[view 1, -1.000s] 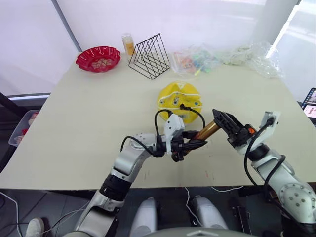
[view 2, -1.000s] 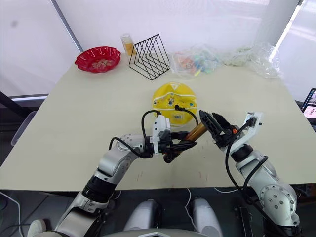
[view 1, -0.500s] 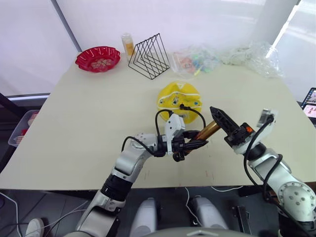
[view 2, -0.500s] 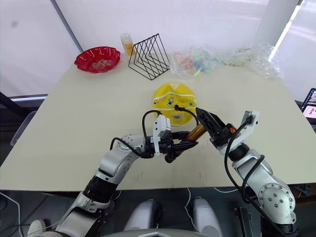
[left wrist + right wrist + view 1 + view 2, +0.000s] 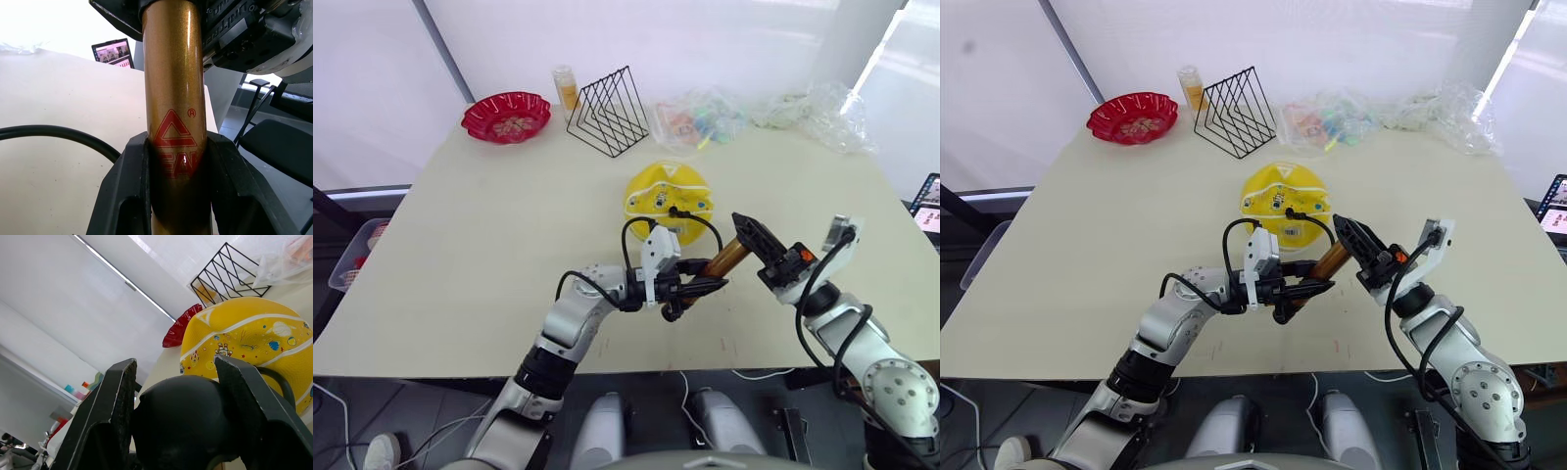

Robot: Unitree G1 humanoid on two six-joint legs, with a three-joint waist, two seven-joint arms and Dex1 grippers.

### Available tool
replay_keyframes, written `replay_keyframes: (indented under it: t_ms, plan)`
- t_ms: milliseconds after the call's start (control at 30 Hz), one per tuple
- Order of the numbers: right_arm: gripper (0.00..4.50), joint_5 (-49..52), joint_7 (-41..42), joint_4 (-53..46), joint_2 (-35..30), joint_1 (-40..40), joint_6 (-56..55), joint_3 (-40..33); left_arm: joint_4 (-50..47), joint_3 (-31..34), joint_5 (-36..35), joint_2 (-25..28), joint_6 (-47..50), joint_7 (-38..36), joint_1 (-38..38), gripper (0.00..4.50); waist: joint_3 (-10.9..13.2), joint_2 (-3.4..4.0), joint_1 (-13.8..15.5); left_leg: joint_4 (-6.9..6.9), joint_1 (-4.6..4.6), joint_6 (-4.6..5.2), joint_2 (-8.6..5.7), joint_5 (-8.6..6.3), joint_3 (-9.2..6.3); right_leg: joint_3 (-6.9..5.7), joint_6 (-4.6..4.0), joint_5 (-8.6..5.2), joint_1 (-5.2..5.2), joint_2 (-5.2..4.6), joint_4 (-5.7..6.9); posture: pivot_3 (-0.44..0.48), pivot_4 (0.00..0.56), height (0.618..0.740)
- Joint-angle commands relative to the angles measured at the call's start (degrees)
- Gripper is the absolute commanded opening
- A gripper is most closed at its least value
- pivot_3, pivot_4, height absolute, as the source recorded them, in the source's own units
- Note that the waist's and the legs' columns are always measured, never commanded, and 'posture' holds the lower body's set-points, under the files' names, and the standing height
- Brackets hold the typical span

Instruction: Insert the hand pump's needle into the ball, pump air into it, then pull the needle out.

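The hand pump (image 5: 722,258) hangs above the table's front middle, its orange-gold barrel (image 5: 171,93) slanting up to the right. My left gripper (image 5: 703,285) is shut on the barrel's lower end, with a finger (image 5: 128,188) on each side. My right gripper (image 5: 750,236) is shut on the pump's black handle (image 5: 180,423). The black hose (image 5: 631,230) loops from the pump to the top of the yellow ball (image 5: 668,196), which lies just beyond and looks partly flat. The hose's black connector (image 5: 674,210) rests on the ball. The needle's pin is hidden.
At the table's back stand a red scalloped bowl (image 5: 507,116), a black wire rack (image 5: 609,110) and a small bottle (image 5: 567,86). Clear plastic bags (image 5: 705,117) lie at the back right. A screen (image 5: 930,201) sits off the right edge.
My right gripper has shifted slightly left and up along the pump's line, and closed on the handle. The left gripper, barrel and ball have barely moved.
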Motion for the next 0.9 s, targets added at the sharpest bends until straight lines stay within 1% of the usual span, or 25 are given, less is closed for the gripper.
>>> replay_keyframes:
  t_ms: [33,233,267,300,367,467,500,600,733,833,900]
  plan:
    - [2.03,-0.82,1.26,-2.08,-0.26,-1.11,-0.98,0.22,-0.07,0.07,-0.07,-0.16,-0.2,-0.12,-0.25,1.01,0.0,0.0,-0.02,0.0,0.0,0.0,0.0,0.0,0.0,0.0,0.0,0.0,0.0,0.0,0.0,0.0,0.15,0.735]
    - [2.03,-2.79,2.48,-1.88,-0.55,-1.39,-1.19,0.46,0.33,0.95,-1.08,0.7,0.7,-1.19,-0.48,1.01,0.0,0.0,-0.3,0.0,-0.02,0.0,0.0,0.0,-0.01,-0.01,-0.01,-0.01,-0.01,0.0,-0.02,0.0,0.15,0.735]
    - [2.03,-3.79,3.53,-1.93,-0.78,-1.58,-1.49,0.61,0.52,1.24,-1.17,1.07,0.68,-1.46,-0.61,2.02,0.0,0.0,-0.36,-0.01,-0.03,0.0,0.0,0.0,-0.02,-0.02,-0.01,-0.01,-0.01,0.0,-0.02,0.0,0.15,0.735]
    - [2.03,-5.23,4.58,-2.05,-1.15,-1.76,-1.91,0.74,0.7,1.51,-1.16,1.38,0.59,-1.63,-0.75,2.48,0.0,0.0,-0.57,0.0,-0.04,0.0,0.0,0.0,-0.02,-0.02,-0.01,-0.01,-0.01,0.0,-0.03,0.0,0.15,0.735]
    - [2.03,-7.08,5.8,-2.14,-1.46,-1.91,-2.39,0.91,0.9,1.73,-1.18,1.69,0.44,-1.78,-0.91,3.1,0.0,0.0,-0.86,0.0,-0.05,0.0,0.0,0.0,-0.03,-0.03,0.0,-0.01,-0.04,0.0,-0.02,0.0,0.15,0.735]
    - [2.03,-9.76,9.76,-2.47,-2.62,-2.64,-3.32,1.15,1.68,2.05,-1.02,4.31,-0.51,-4.77,-1.16,4.31,0.0,0.0,-1.06,0.0,-0.14,0.0,0.0,0.0,-0.09,-0.09,0.01,0.0,-0.11,0.0,-0.02,0.0,0.15,0.735]
    - [2.03,-10.49,10.93,-2.6,-2.9,-2.77,-3.58,1.25,1.8,2.1,-1.14,4.95,-0.49,-5.58,-1.14,4.46,0.0,0.0,-1.13,0.0,-0.24,0.0,0.0,0.0,-0.11,-0.11,0.04,0.02,-0.22,0.0,-0.01,0.0,0.15,0.735]
    - [2.03,-15.43,15.89,-2.84,-5.51,-3.14,-4.69,2.25,2.75,0.84,0.65,6.97,-1.9,-7.55,-1.16,4.46,0.0,0.01,-1.05,0.0,-0.42,0.0,0.0,0.0,-0.15,-0.16,0.06,0.03,-0.39,0.0,0.01,0.0,0.15,0.735]
    - [2.03,-19.29,19.45,-2.64,-6.23,-3.23,-6.25,3.32,3.82,-1.83,3.25,8.4,-1.84,-8.69,-0.44,4.46,0.0,0.0,-0.91,0.0,-0.61,0.0,0.0,0.0,-0.23,-0.23,0.04,0.04,-0.48,0.0,-0.02,0.0,0.15,0.735]
    - [2.03,-22.14,21.96,-2.6,-6.44,-3.37,-7.52,4.29,5.34,-3.39,5.33,8.59,-3.42,-8.81,-0.05,4.46,0.0,0.01,-0.94,0.0,-0.61,0.0,-0.01,0.0,-0.23,-0.23,0.05,0.04,-0.49,0.0,-0.02,0.0,0.15,0.735]
    - [2.03,-24.64,23.67,-2.66,-6.35,-3.69,-8.79,5.54,7.58,-4.26,6.71,7.77,-4.29,-8.01,-0.02,4.46,0.0,0.01,-0.93,0.0,-0.61,0.0,-0.01,0.0,-0.23,-0.24,0.05,0.04,-0.49,0.0,-0.01,0.0,0.15,0.735]
